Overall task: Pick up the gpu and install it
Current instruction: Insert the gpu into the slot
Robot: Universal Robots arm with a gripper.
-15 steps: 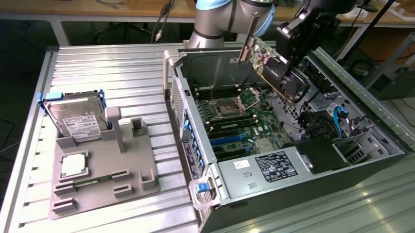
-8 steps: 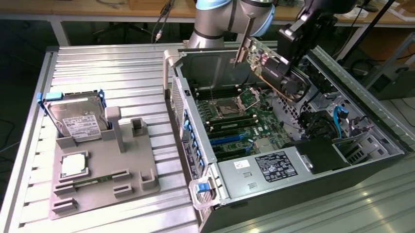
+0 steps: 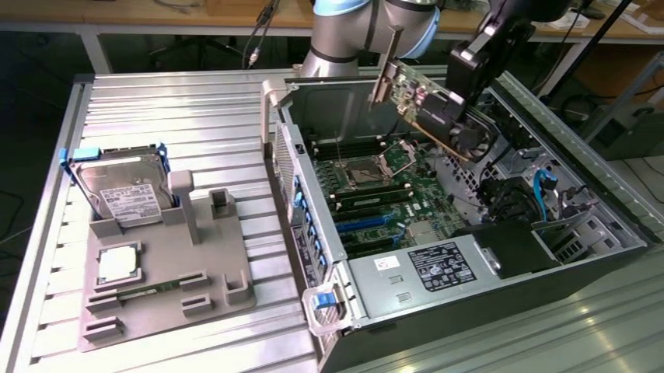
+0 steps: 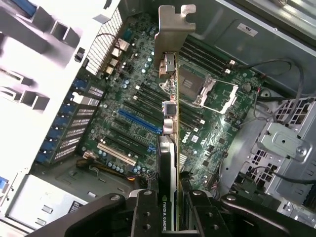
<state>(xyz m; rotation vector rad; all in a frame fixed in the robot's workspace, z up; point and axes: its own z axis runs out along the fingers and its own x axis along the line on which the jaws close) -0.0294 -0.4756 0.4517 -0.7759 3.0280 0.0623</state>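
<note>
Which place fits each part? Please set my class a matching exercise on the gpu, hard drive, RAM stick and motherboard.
Things:
1. gpu
2. hard drive
3. RAM stick
4. motherboard

Places:
A. lying flat in a slot of the grey holder
B. mounted inside the open computer case
C. gripped in the end effector, above the case
D. standing on edge in the grey holder

Pairs: 1-C, 2-D, 3-A, 4-B
</note>
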